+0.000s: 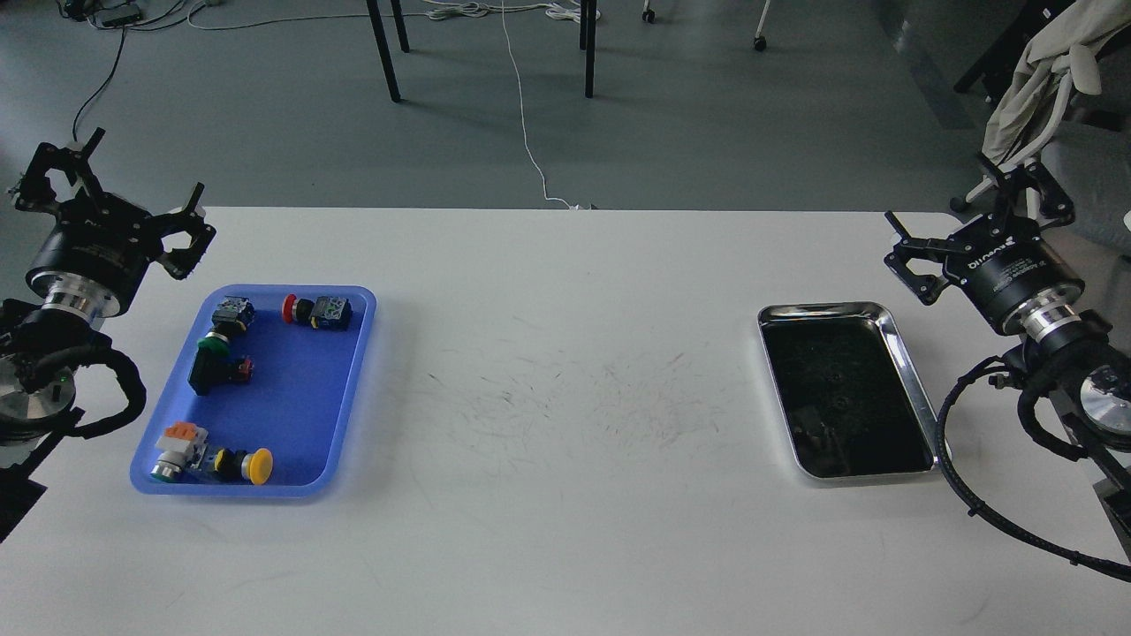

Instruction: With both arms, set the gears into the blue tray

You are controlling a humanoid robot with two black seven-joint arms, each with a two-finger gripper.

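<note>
- L gripper (110, 190), upper left of frame: fingers spread wide, nothing between them; hangs off the table's left edge, just above-left of the blue tray.
- R gripper (976, 208), upper right: fingers also splayed apart, empty; sits past the table's far right corner, above the steel tray.
- Both arms cut off by frame edges; only wrists, silver rings & cable looms show.
- Blue tray (349, 389), left-centre of frame, on the white table (565, 353). Long side runs toward the camera, slightly skewed.
- In the blue tray: push-button switches, approx 5-6. Red-cap one (309, 310) at the tray's top, a dark-bodied one (231, 313) left of it, green-cap one (212, 362) mid-left, yellow-cap one (247, 465) & an orange-topped grey one (177, 450) at the bottom. Count unsure, as some bodies touch & blur together.
- Steel tray (914, 371), right-centre of frame, well apart from the blue tray. Bottom is dark & reflective.
- Gears (831, 375): none in the steel tray, only faint reflections & marks on its bottom. The push-button switches in the blue tray are the parts meant.
- Table middle between the trays: scuff marks only.
- Background floor: cables, chair legs, a pale cloth (1056, 71) draped upper right.
</note>
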